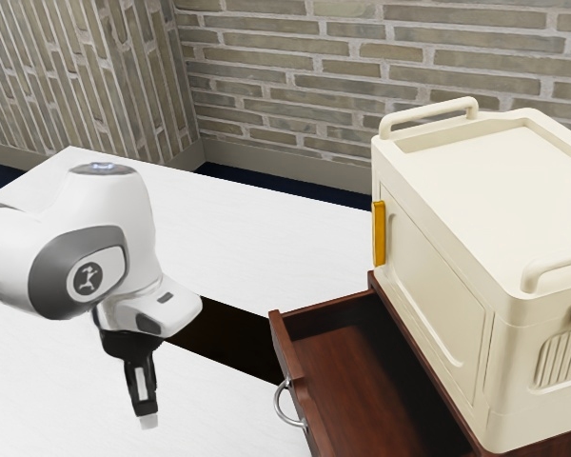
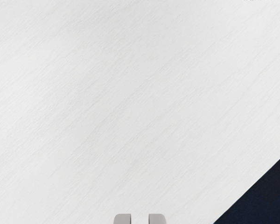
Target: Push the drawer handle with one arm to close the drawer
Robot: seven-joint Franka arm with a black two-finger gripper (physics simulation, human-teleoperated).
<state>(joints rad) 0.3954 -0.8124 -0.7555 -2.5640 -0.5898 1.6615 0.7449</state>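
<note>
My gripper (image 1: 149, 420) points downward at the exterior view's left, well apart from the drawer. In the wrist view the gripper (image 2: 140, 219) shows two grey fingertips at the lower edge with a gap and nothing between them, so it is open. The reddish-brown wooden drawer (image 1: 290, 358) stands pulled out of its cabinet (image 1: 409, 333), its inside visible. On its front panel, facing the arm, is a curved silver handle (image 1: 279, 407). The gripper does not touch this handle.
A cream box (image 1: 457, 286) with rounded top handles and an orange latch (image 1: 379, 233) rests on the cabinet. Between arm and drawer a dark band (image 1: 230, 341) crosses the white table (image 1: 266, 228). Beyond one table edge the wrist view shows dark floor (image 2: 266, 196).
</note>
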